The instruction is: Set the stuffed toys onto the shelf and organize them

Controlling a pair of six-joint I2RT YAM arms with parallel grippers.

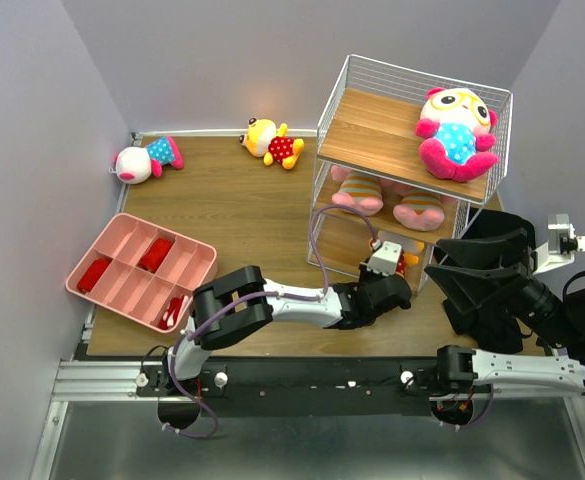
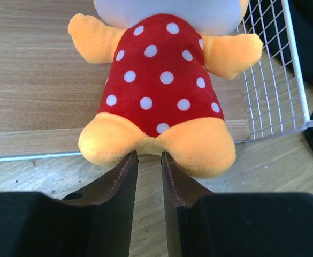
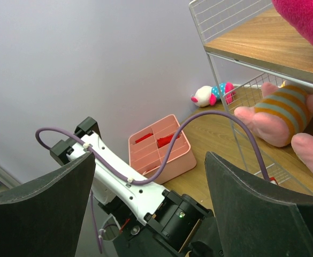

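Left claw (image 2: 150, 155), narrowly parted, tips touching feet of yellow toy (image 2: 161, 80), feet overhanging front edge of shelf (image 2: 33, 80) bottom tier, shelf's wire side just beside its arm, right claw (image 3: 150, 160) wide, empty, off shelf's right front corner.

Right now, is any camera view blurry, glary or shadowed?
Top external: sharp, evenly lit, soft shadow under the shelf boards. Left wrist: yellow toy crisp, its pale head washed flat. Right wrist: own dark fingers underexposed, scene behind clear.
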